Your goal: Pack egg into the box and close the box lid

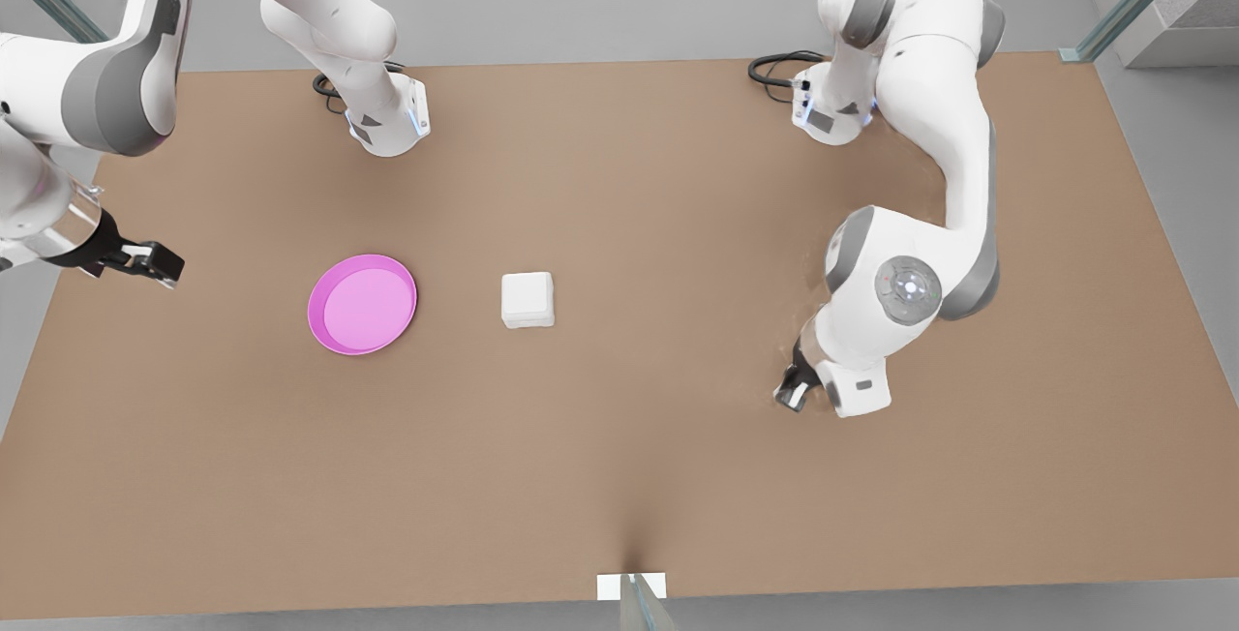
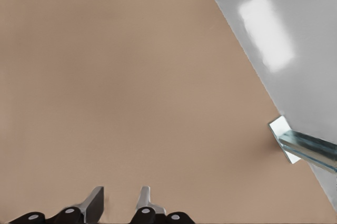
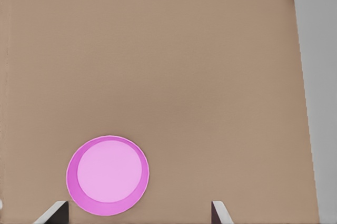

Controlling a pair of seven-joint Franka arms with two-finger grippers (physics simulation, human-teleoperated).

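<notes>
Box: the white carton (image 1: 528, 300) sits on the table (image 1: 678, 225) about mid-width, just to the front view's right of the pink dish (image 1: 362, 304) and not touching it.
Box lid: it lies flat over the tray, so the carton looks like a plain closed white block with rounded corners.
Box axis: from above it is close to square, so no long axis stands out. Its sides run nearly in line with the table edges, and I cannot tell which side has the hinge.
Right gripper: it (image 1: 160, 268) hangs at the front view's left end of the table, short of the dish and pointing toward it. In its wrist view (image 3: 138, 208) the fingers are spread wide with nothing between them, and the dish (image 3: 107, 175) lies ahead.
Left gripper: it (image 1: 789, 397) is low over the table on the front view's right, well apart from the carton. Its wrist view (image 2: 120, 195) shows the fingers a narrow gap apart, gripping nothing, over bare board.
Post: a metal upright (image 2: 310, 147) stands on a white foot at the table edge.
</notes>
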